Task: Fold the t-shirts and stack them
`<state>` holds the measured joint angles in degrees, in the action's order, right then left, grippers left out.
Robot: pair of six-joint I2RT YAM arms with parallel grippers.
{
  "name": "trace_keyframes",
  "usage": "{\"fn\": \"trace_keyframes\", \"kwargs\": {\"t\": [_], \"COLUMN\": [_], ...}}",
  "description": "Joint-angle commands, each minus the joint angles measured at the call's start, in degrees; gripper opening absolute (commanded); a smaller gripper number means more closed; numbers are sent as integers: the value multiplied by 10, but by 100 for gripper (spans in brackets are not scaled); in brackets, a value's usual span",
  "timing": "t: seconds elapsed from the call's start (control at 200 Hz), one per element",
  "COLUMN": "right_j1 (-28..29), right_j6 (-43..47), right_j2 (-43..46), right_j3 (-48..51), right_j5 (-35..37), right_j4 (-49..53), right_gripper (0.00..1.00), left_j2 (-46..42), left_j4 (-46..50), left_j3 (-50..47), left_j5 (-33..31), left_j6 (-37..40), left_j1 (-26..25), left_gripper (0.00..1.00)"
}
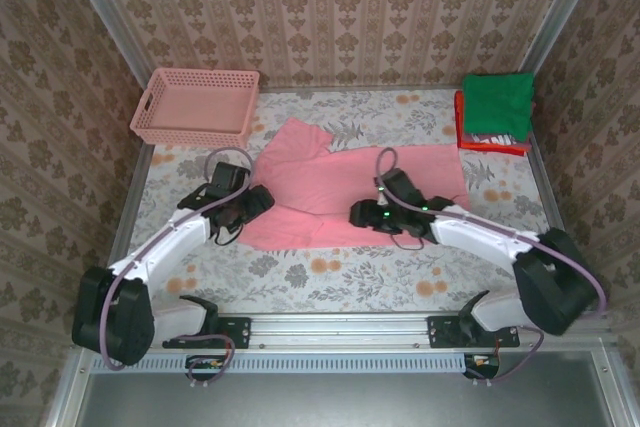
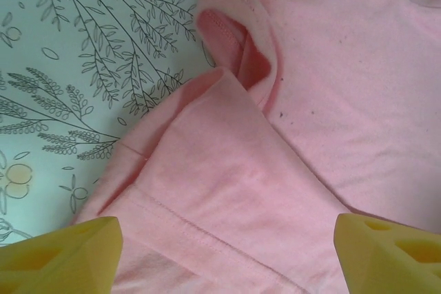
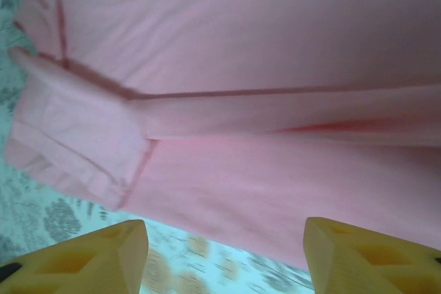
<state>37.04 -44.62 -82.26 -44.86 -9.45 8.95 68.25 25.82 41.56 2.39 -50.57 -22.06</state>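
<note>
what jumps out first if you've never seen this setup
The salmon-pink t-shirt sprawls across the middle of the floral table, with the left claw at its left edge and the right claw over its near hem, both open. Next come the pink lattice basket in the far left corner and the folded stack with a green shirt on top, far right.

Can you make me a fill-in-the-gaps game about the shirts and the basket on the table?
The loose shirt in the middle is ____ in colour.
The top shirt of the folded stack is ____ in colour.
The basket sits in the far ____ corner of the table.
The left gripper and right gripper hover over the loose shirt, jaws ____.
Missing words: pink, green, left, open.
</note>
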Motion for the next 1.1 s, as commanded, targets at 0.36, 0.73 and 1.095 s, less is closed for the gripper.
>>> {"fn": "trace_keyframes", "kwargs": {"t": [0.36, 0.73, 1.095], "right_j1": [87, 86, 85], "right_j6": [-115, -99, -81], "right_j2": [-225, -256, -226], "right_j3": [-142, -180, -193], "right_j5": [-16, -7, 29], "right_j4": [-81, -38, 9], "right_gripper": [38, 10, 17], "left_j2": [-101, -118, -122], "left_j4": [75, 65, 67], "left_j3": [-13, -31, -30], "left_j5": [35, 40, 44], "left_j6": [50, 48, 53], "left_j1": [42, 49, 53], "left_gripper": [97, 98, 98]}}
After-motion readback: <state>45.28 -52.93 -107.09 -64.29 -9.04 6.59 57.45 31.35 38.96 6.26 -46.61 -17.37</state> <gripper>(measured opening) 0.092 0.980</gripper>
